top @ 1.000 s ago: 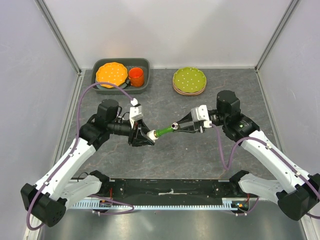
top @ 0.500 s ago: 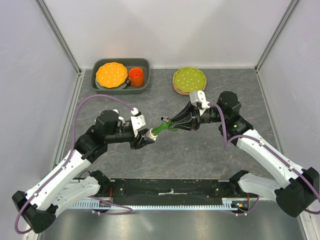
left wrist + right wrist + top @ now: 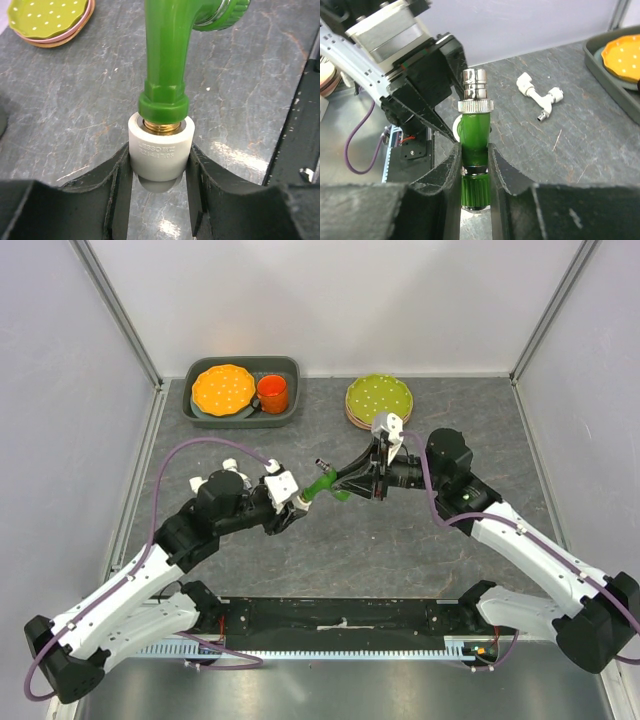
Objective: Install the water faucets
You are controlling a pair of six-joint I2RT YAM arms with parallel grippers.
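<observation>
A green faucet [image 3: 322, 487] with a silver spout and a white cylindrical end piece [image 3: 301, 503] is held above the table between both arms. My left gripper [image 3: 294, 505] is shut on the white end piece [image 3: 161, 150], and the green faucet body [image 3: 165, 60] rises out of it. My right gripper [image 3: 343, 483] is shut on the green faucet [image 3: 475, 135] just above its ribbed knob, with the silver spout [image 3: 474, 85] beyond the fingers. The all-white faucet [image 3: 540, 95] lies on the table, seen in the right wrist view and, partly hidden behind my left arm, in the top external view.
A dark tray [image 3: 288, 368] at the back left holds an orange plate [image 3: 223, 388] and an orange cup [image 3: 272, 393]. A stack of green and pink plates [image 3: 379, 400] sits at the back middle and also shows in the left wrist view [image 3: 47, 20]. Walls enclose three sides.
My right wrist has turned and shifted left and away. The green faucet has swung with it, spout end pointing farther back. My left gripper has followed, keeping hold of the white end piece.
</observation>
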